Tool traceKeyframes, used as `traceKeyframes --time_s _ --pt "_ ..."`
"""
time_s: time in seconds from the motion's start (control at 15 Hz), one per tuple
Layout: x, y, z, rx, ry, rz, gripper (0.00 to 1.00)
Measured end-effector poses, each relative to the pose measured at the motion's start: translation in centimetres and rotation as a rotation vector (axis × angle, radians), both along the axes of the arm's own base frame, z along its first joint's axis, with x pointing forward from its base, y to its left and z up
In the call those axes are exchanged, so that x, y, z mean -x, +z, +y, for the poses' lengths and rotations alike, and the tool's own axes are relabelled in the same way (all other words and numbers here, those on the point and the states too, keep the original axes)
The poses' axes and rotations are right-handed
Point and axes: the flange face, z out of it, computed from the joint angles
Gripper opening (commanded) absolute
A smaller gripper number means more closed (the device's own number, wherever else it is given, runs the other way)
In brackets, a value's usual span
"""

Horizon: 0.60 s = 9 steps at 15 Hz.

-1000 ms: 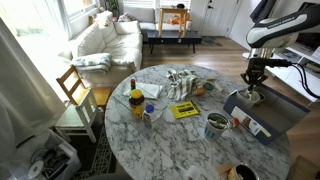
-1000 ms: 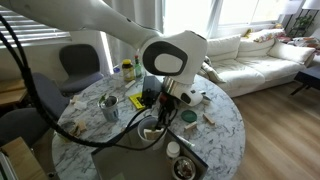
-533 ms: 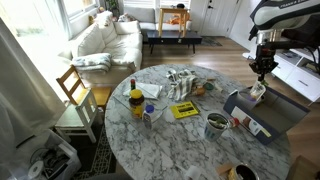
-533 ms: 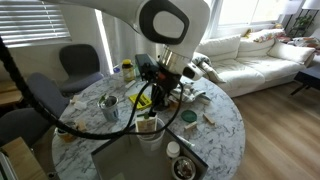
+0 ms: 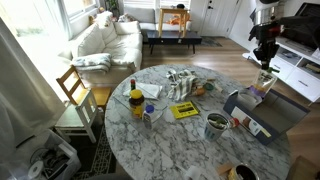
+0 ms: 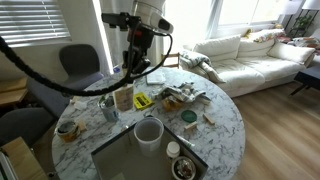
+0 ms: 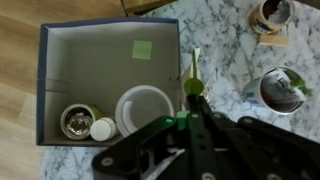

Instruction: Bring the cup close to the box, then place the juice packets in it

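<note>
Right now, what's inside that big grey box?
In the box, the wrist view shows a white round tub, a small white lid, a shiny tin and a green sticker. The gripper, clutching a packet, hides the corner beneath it.

box [image 6: 115, 166]: cut by bottom edge | claw [image 7: 190, 120]: blurred | arm [image 5: 263, 13]: cut by top edge

Marble table [image 5: 160, 145] w/ box [image 5: 285, 112], cup [image 5: 216, 124], yellow pkt [image 5: 184, 110].

Metal cup [image 6: 108, 107] stands upright near open grey box [image 7: 90, 70].
</note>
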Motion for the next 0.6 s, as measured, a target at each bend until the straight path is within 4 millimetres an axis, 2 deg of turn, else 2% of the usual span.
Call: traceKeyframes --time_s 0.2,0.33,0.47,0.6 --pt "0.0 0.3 5.5 -0.062 0.16 -0.003 0.0" --pt "0.2 -0.4 8.4 -0.128 0.252 0.001 0.02" --pt "0.2 -1.3 9.6 -0.166 0.29 0.011 0.02" --pt "0.4 -1.6 9.6 -0.175 0.298 0.014 0.0"
